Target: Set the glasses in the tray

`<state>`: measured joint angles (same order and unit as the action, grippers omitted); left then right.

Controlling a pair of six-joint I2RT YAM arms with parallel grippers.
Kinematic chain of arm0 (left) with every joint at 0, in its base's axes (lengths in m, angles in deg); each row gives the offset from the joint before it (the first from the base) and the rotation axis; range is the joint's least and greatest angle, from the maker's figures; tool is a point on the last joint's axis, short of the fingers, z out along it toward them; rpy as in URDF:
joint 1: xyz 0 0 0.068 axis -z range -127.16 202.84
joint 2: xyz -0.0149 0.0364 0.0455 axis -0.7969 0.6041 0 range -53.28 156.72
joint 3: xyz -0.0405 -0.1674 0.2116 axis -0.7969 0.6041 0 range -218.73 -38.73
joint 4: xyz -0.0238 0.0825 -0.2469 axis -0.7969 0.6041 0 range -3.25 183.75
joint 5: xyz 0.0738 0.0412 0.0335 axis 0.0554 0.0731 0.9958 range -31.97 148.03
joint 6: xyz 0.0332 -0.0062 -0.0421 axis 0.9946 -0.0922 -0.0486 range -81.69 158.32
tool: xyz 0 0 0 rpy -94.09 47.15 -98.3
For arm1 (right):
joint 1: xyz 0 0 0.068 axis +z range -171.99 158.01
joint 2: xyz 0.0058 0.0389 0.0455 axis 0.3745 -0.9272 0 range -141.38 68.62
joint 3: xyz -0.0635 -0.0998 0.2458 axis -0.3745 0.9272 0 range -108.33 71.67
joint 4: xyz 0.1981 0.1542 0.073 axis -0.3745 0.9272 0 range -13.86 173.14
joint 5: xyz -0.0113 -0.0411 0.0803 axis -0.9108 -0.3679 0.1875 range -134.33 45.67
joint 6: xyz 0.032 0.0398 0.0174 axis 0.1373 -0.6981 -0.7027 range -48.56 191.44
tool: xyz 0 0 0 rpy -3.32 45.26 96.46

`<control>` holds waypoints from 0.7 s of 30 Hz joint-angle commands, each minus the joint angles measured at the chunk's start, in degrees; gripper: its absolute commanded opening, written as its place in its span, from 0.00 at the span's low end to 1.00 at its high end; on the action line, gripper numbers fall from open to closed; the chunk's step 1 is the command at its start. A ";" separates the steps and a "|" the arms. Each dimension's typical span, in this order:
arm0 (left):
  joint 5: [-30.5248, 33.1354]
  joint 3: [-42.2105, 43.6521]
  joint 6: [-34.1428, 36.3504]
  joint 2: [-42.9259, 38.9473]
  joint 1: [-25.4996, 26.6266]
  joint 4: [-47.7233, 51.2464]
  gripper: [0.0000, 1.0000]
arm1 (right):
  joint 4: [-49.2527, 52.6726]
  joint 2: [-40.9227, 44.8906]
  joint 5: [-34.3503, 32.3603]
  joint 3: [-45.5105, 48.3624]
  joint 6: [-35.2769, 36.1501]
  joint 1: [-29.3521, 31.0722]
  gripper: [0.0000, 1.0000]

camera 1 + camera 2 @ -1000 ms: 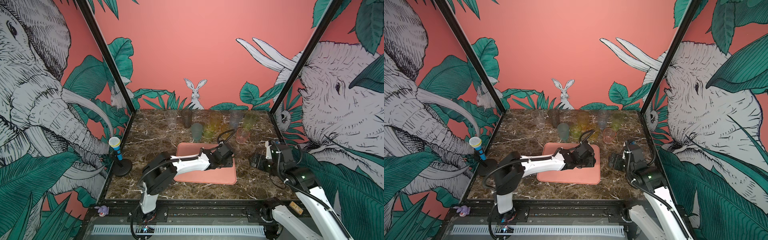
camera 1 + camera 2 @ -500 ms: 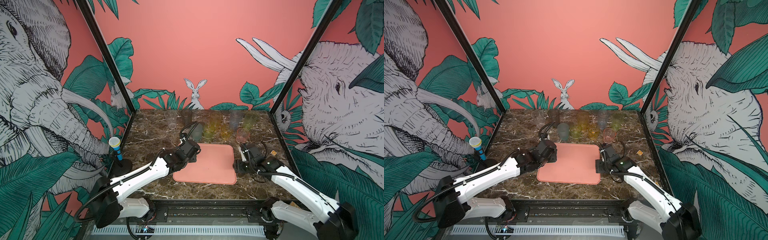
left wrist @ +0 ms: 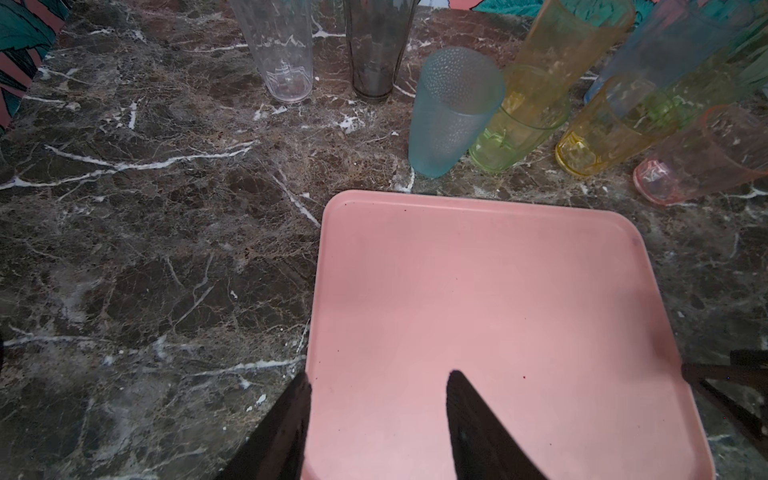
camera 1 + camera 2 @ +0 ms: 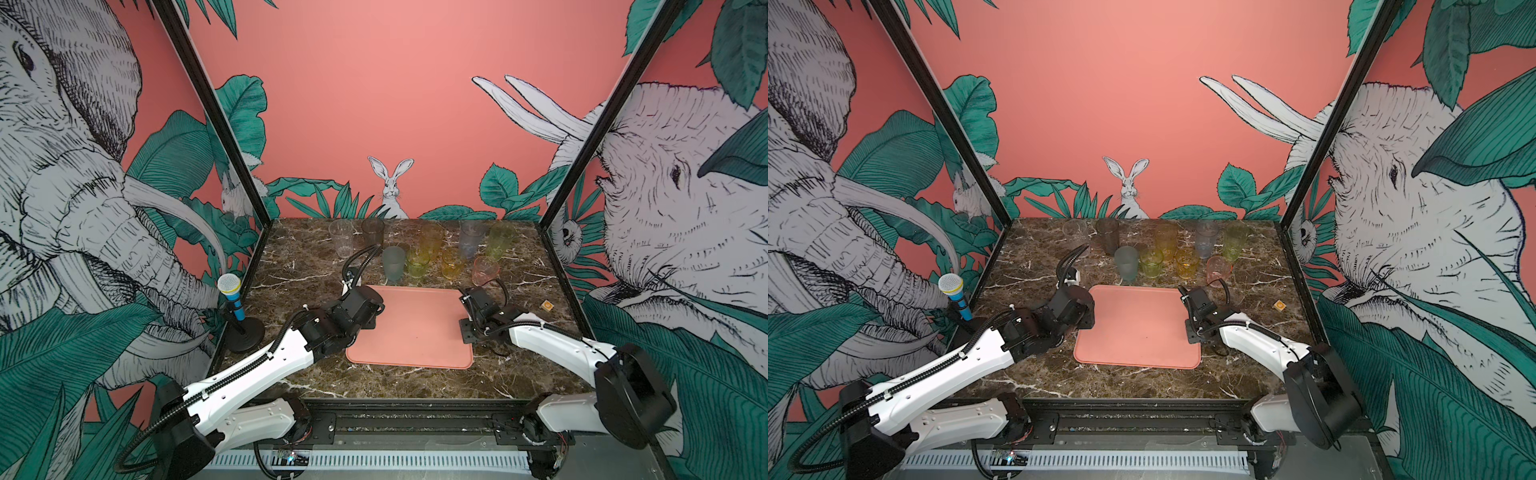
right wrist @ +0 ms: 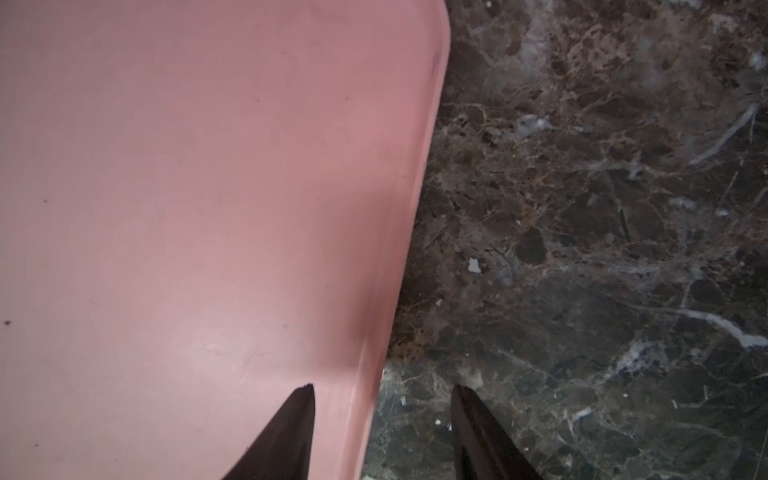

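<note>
Both arms reach over the marble table (image 4: pixel 316 257), the right gripper low and the left one higher, and flank the salmon-pink tray (image 4: pixel 411 324), which lies flat near the table's middle with nothing on it. The left gripper (image 3: pixel 378 384) sits at the tray's left edge, its arm folded back to a raised elbow on the left with the forearm sloping up to a bent wrist; the right gripper (image 5: pixel 382 392) sits at the tray's right edge, its arm folded back to a raised elbow on the right. In both top views the black wrist housings hide the fingertips, so the jaw gap cannot be read there. The wrist views show what those miss: the left gripper's 2 dark fingers stand partly apart, 1 outside the tray rim and 1 over the tray floor, straddling the edge with nothing pinched between them; the right gripper's fingers likewise stand partly apart across the opposite rim, 1 over the tray and 1 over marble, holding nothing. The glasses (image 4: pixel 415 253) stand upright behind the tray, all 9 on the table and none in the tray: a back row of tall ones and a nearer row with the frosted teal tumbler (image 3: pixel 451 112), a yellow-green, an amber and a pink one. The top views alone show a toy microphone (image 4: pixel 232 299) at the left edge and a small orange block (image 4: pixel 547 306) at the right.
</note>
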<state>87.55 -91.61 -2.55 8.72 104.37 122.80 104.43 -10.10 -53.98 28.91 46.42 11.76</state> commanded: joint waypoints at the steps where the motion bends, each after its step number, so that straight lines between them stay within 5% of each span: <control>1: -0.05 1.35 0.36 -1.69 -0.37 0.61 0.54 | -2.84 -1.82 -2.08 0.31 0.66 0.36 0.52; 21: 0.03 4.53 -0.80 -5.02 -0.37 0.06 0.54 | -2.20 -8.71 -0.21 -1.75 0.22 0.30 0.17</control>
<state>87.17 -88.01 -2.46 5.03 104.37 122.62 101.65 -17.91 -54.43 27.88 46.42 11.92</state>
